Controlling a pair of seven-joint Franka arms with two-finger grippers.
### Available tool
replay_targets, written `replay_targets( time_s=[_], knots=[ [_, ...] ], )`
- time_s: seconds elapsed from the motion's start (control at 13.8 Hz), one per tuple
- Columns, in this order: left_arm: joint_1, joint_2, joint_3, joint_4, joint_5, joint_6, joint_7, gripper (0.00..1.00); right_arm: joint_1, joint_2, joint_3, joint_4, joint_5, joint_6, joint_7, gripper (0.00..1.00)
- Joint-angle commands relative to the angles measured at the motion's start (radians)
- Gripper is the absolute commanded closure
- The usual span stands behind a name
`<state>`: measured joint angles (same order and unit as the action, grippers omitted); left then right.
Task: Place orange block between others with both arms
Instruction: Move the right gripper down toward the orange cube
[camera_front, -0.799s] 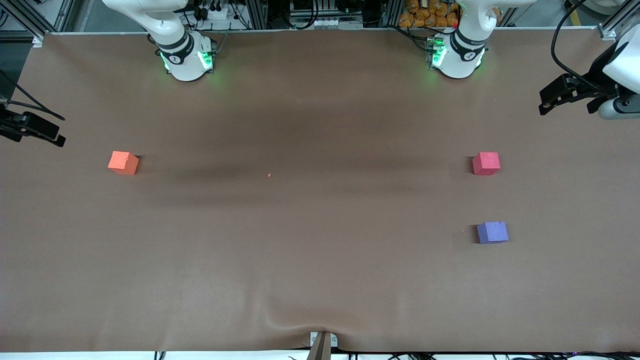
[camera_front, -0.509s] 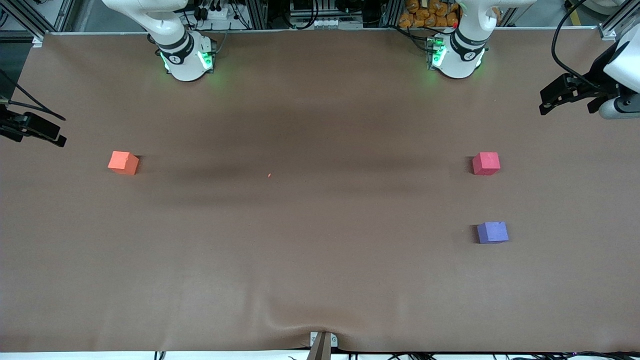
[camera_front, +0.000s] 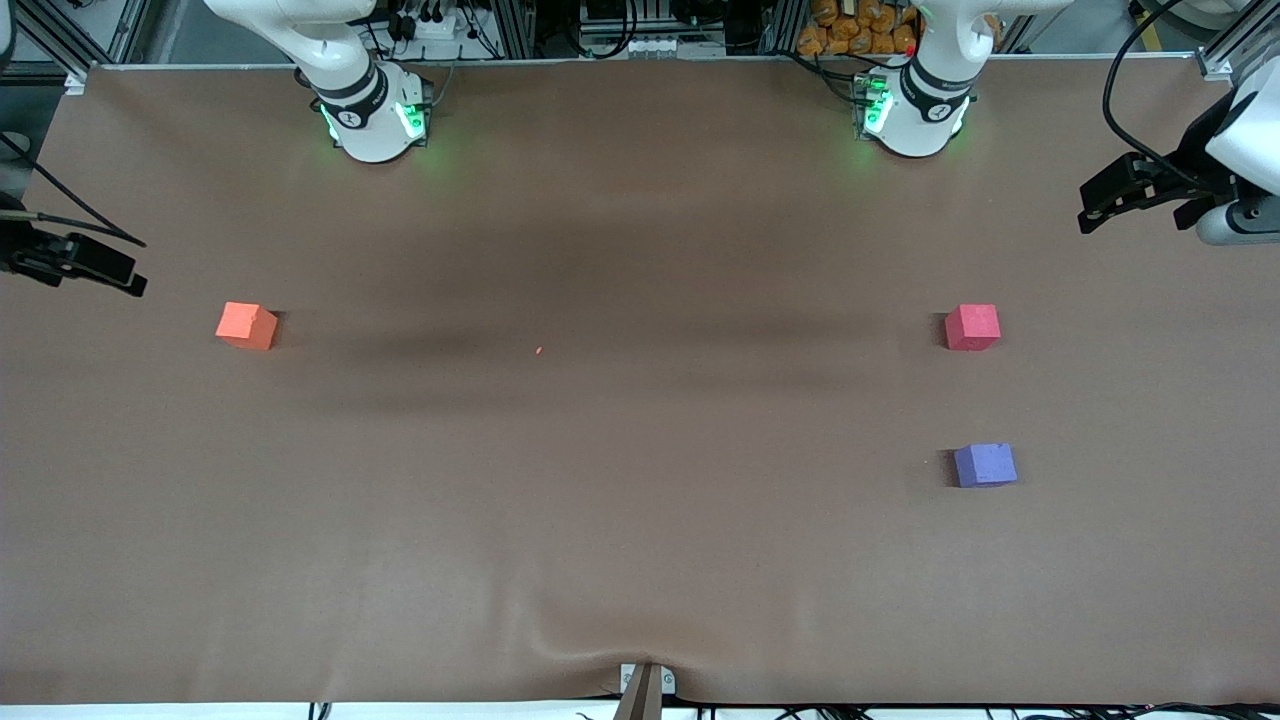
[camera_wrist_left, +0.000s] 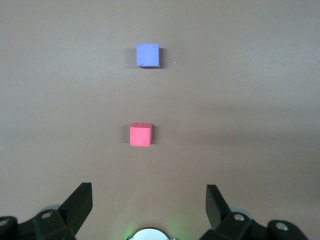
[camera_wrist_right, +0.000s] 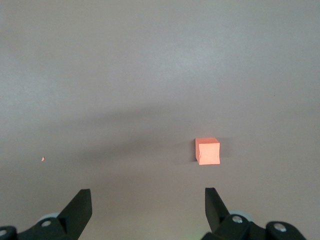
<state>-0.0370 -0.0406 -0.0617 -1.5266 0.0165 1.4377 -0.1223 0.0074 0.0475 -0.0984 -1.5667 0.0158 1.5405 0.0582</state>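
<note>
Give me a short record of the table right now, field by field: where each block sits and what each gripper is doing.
orange block: on the table toward the right arm's end, alone
pinkish-red block: toward the left arm's end
purple-blue block: beside the pinkish-red one, nearer the front camera, a gap between them
right gripper: open, empty, up over the table's edge at the right arm's end
left gripper: open, empty, up over the table's edge at the left arm's end
task state: orange block not yet picked up

Both claws are cut off in the front view: the right claw (camera_front: 125, 283) at one side edge, the left claw (camera_front: 1095, 205) at the other. A tiny orange speck (camera_front: 538, 350) on the table (camera_front: 640, 550) is too small to identify.
</note>
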Motion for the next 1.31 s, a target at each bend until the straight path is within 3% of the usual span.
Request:
replay_targets(
  time_s=[0.0, 0.36, 0.73, 0.94, 1.24],
  knots=[
    [0.019, -0.001, -0.006, 0.017, -0.016, -0.025, 0.009, 0.00, -0.035, -0.023, 0.006, -0.117, -0.004, 0.076, 0.002, 0.00],
    [0.019, -0.002, -0.007, 0.014, -0.018, -0.026, 0.001, 0.00, -0.105, -0.011, 0.005, -0.300, -0.013, 0.268, -0.015, 0.00],
    [0.017, -0.002, -0.009, 0.013, -0.016, -0.025, 0.000, 0.00, -0.198, 0.075, 0.005, -0.366, -0.030, 0.370, -0.109, 0.00],
    [0.017, -0.002, -0.010, 0.016, -0.016, -0.026, 0.004, 0.00, -0.250, 0.115, 0.005, -0.473, -0.031, 0.551, -0.182, 0.00],
    [0.019, -0.004, -0.006, 0.017, -0.016, -0.026, 0.020, 0.00, -0.325, 0.225, 0.006, -0.481, -0.030, 0.627, -0.301, 0.00]
  ],
)
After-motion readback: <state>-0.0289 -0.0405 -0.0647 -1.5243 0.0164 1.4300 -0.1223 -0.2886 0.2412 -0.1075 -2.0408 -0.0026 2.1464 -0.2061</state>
